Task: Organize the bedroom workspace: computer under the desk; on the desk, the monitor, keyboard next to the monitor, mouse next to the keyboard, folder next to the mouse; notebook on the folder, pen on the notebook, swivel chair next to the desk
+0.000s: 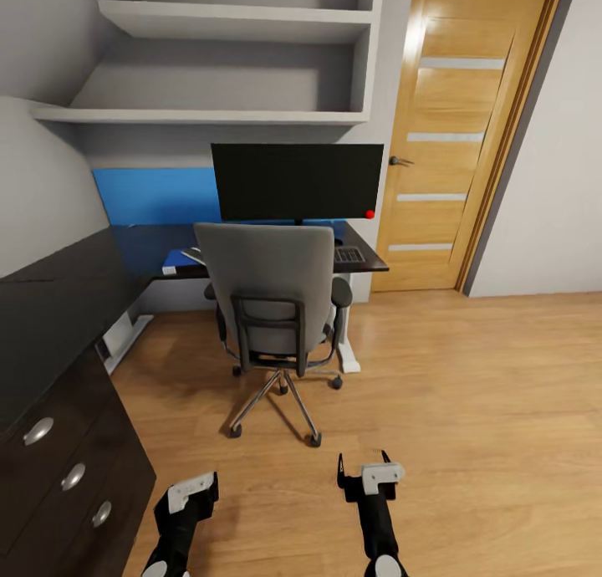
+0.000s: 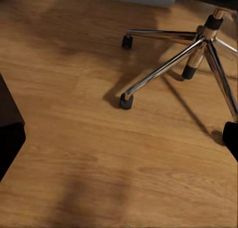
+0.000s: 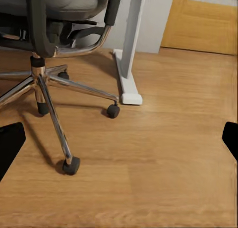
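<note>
The grey swivel chair (image 1: 272,297) stands pushed up to the black L-shaped desk (image 1: 75,288), its back toward me. Its chrome base (image 2: 198,44) and casters (image 3: 71,166) spread over the wood floor. Behind the chair, the black monitor (image 1: 297,181) stands on the desk. An end of the keyboard (image 1: 349,255) shows to the right of the chair back. To the left, the blue folder (image 1: 176,261) lies on the desktop with something white beside it. My left gripper (image 1: 191,487) and right gripper (image 1: 364,464) hang low over the floor in front of the chair, both open and empty.
The desk's drawer wing with silver knobs (image 1: 73,477) runs close along my left side. The white pedestal leg (image 3: 128,54) stands right of the chair. A wooden door (image 1: 456,134) is at the back right. Grey shelves (image 1: 234,25) hang above the monitor.
</note>
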Tool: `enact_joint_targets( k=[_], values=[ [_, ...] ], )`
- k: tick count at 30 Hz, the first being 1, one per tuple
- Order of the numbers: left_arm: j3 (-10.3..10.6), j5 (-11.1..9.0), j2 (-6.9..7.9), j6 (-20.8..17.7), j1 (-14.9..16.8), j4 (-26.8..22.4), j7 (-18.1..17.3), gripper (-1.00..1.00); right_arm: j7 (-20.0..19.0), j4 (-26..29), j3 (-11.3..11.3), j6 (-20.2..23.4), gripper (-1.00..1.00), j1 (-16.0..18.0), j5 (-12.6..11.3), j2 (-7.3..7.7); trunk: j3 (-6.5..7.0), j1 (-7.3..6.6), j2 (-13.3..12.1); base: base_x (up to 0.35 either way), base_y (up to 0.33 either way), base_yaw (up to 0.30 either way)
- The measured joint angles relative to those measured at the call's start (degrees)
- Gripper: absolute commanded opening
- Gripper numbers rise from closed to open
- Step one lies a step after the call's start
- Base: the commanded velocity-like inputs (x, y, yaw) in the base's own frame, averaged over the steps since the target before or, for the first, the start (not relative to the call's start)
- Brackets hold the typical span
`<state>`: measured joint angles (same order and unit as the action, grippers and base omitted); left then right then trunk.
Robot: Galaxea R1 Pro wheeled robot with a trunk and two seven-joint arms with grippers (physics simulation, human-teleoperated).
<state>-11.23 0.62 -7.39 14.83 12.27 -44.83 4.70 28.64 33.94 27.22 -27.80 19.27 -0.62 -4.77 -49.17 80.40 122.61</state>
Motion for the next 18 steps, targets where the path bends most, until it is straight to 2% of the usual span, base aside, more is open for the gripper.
enact_joint_targets(
  k=[2, 5, 11, 18],
  values=[
    [-0.20, -0.04, 1.06, 0.07, 0.00, 1.68, 0.09, 1.00, 0.01, -2.13, -1.40, -0.05, 1.00, 0.00, -0.03, 0.25, 0.36, -0.44, -0.80, 0.000, 0.000, 0.000],
    [-0.27, -0.05, 1.62, 0.11, 0.00, 2.57, 0.10, 1.00, -0.01, -3.39, -2.04, -0.06, 1.00, 0.00, -0.06, 0.56, 0.90, -1.10, -2.00, 0.000, 0.000, 0.000],
    [-0.37, -0.03, 2.21, 0.19, 0.00, 3.53, 0.03, 1.00, -0.02, -6.63, -2.66, -0.11, 1.00, 0.00, -0.32, 1.07, 1.98, -2.42, -4.41, 0.000, 0.000, 0.000],
    [-0.44, -0.06, 2.69, 0.20, 0.00, 7.22, 0.01, 1.00, 0.00, -10.19, -2.98, 0.00, 1.00, 0.00, -2.34, 1.19, 3.23, -3.95, -7.22, 0.000, 0.000, 0.000]
  ],
)
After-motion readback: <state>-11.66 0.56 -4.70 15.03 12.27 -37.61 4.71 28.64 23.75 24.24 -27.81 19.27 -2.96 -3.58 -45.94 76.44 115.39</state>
